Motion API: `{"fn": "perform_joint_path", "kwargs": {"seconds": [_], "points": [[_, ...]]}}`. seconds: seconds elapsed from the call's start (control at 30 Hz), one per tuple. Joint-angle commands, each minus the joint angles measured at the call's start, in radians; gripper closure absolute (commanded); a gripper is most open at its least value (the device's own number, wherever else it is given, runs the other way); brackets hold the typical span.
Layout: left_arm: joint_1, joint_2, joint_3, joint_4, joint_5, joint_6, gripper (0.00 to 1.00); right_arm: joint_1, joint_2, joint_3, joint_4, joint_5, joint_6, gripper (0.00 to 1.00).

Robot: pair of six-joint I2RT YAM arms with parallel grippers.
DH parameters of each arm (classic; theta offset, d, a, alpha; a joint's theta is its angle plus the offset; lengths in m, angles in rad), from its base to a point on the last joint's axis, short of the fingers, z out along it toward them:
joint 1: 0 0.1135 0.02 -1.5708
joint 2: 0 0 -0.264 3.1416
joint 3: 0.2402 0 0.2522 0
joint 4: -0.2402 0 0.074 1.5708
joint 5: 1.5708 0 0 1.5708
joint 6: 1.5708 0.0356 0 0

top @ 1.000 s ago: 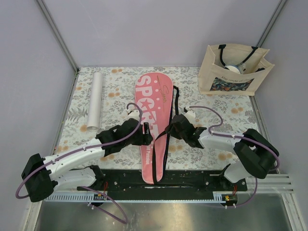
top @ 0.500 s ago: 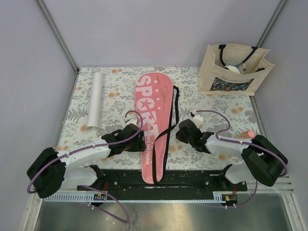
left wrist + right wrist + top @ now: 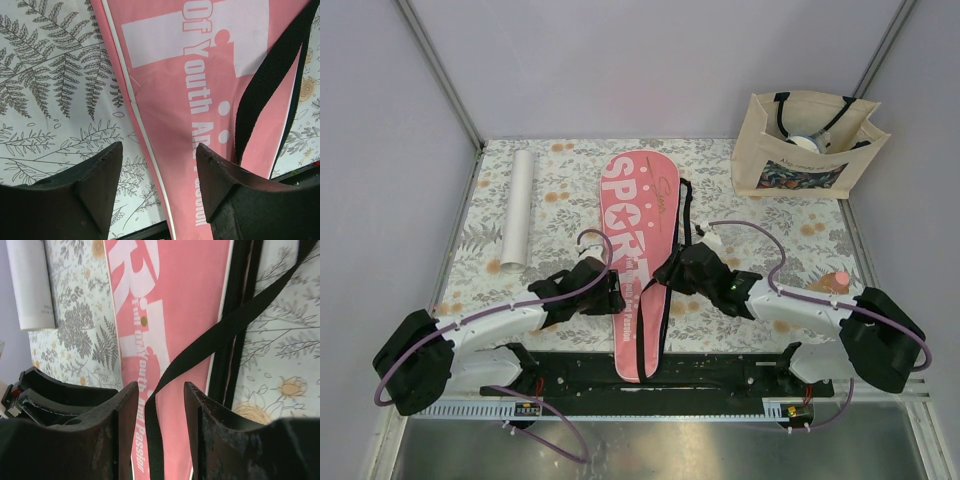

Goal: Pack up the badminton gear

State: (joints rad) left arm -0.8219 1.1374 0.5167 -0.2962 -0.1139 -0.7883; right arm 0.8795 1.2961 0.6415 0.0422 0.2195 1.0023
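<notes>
The bench (image 3: pixel 790 215) under the left claw (image 3: pixel 617 290) and right claw (image 3: pixel 672 272) wears a white cloth printed with grey ferns and orange blossoms. Far beyond both claws rises a plain pale-lilac back wall (image 3: pixel 650 70). A left wall (image 3: pixel 370 200) and a right wall (image 3: pixel 920 180) flank them, joined by slanting metal struts (image 3: pixel 437 70). The light is soft and even.

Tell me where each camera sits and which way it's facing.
Top: above and behind the arms, looking down on the table; both arms show, bases at the bottom.
Left wrist: on the left arm, looking down past the open left claw at the cover edge.
Right wrist: on the right arm, looking down past the right claw at the strap and tube.
Shared: both wrist views show the cover's lettering and strap.
</notes>
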Motion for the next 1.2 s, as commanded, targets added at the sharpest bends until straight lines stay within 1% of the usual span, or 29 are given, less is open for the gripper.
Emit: {"fn": "perform_joint_path", "kwargs": {"seconds": [0.0,0.03,0.1,0.23,0.33,0.43,0.53,0.6,0.73,0.8,0.83,0.9,1.0,1.17], "points": [[0.010,-0.028,-0.014,0.057,0.028,-0.019,0.37,0.045,0.066,0.035,0.031,-0.019,0.065,0.48],[0.013,-0.030,-0.017,0.055,0.028,-0.020,0.37,0.052,0.083,0.040,0.033,-0.020,0.070,0.45],[0.017,-0.027,-0.020,0.057,0.031,-0.020,0.37,0.062,0.112,0.050,0.039,-0.032,0.073,0.43],[0.018,-0.027,-0.027,0.060,0.033,-0.023,0.36,0.082,0.175,0.073,0.099,-0.045,0.079,0.43],[0.020,-0.024,-0.032,0.066,0.033,-0.028,0.36,0.085,0.238,0.104,0.116,-0.069,0.081,0.43],[0.021,-0.021,-0.032,0.062,0.028,-0.031,0.37,0.085,0.261,0.112,0.124,-0.074,0.082,0.43],[0.023,-0.021,-0.035,0.058,0.026,-0.035,0.37,0.085,0.252,0.113,0.104,-0.048,0.072,0.51],[0.026,-0.018,-0.037,0.057,0.026,-0.037,0.37,0.085,0.238,0.115,0.078,-0.025,0.055,0.61],[0.030,-0.005,-0.034,0.055,0.029,-0.037,0.37,0.084,0.177,0.077,0.018,0.049,0.024,0.88],[0.030,0.001,-0.032,0.055,0.031,-0.037,0.36,0.081,0.134,0.043,0.001,0.092,0.018,0.97],[0.032,0.002,-0.032,0.052,0.031,-0.037,0.36,0.082,0.102,0.024,-0.011,0.122,0.016,1.00],[0.032,0.004,-0.033,0.045,0.022,-0.035,0.36,0.078,0.057,0.000,-0.036,0.153,0.010,1.00],[0.035,0.005,-0.032,0.034,0.011,-0.034,0.36,0.076,0.009,-0.023,-0.137,0.185,0.005,1.00],[0.041,0.010,-0.023,0.014,0.019,-0.035,0.36,0.078,-0.049,-0.091,-0.232,0.236,0.028,0.94]]}}
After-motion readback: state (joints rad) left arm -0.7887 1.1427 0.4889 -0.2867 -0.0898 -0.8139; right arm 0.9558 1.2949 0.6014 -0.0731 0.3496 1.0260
